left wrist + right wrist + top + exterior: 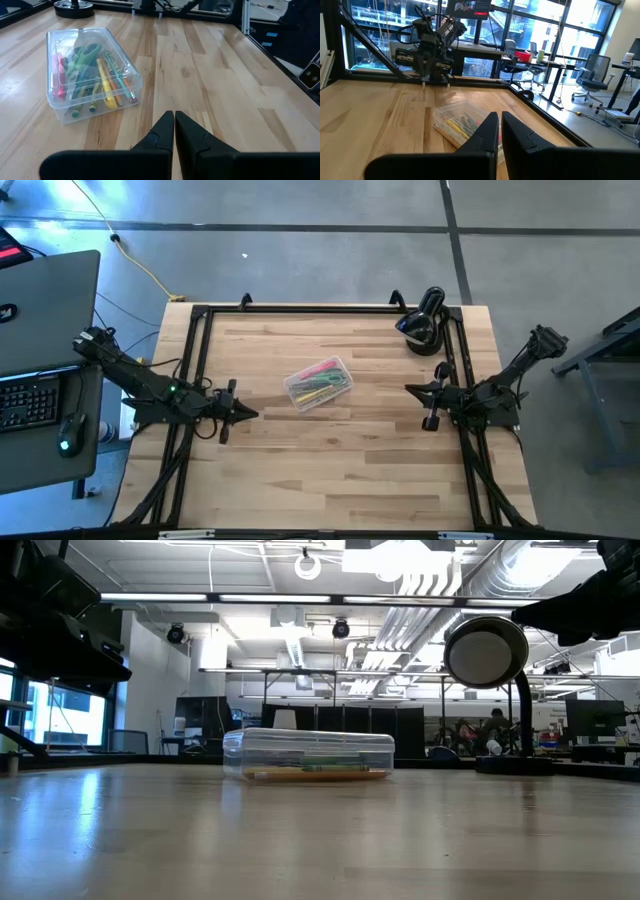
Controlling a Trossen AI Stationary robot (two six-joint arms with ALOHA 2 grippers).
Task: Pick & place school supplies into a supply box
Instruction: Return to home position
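Left end effector (173, 116), closed, alone sees scissors (87, 50) in supply box (62, 114).

**Around the Table: Everything Else in View**

A pale wooden table (330, 470) spreads beneath and between the left gripper (245, 414) and the right gripper (412, 389), rimmed by black frame rails (300, 308). Near the right gripper, off to its side toward the far rail, stands a black rounded device (424, 325) with a disc-shaped head on a curved neck. Well behind the left gripper, off the table, sit a grey laptop (50, 305), a dark keyboard (28, 402) and a mouse (67, 432) showing a green glow. A yellow cable (140, 265) snakes over the grey floor (320, 240) beyond the far rail. Far ahead of the right gripper, past the table, office chairs (590, 75) stand by tall windows (545, 35).
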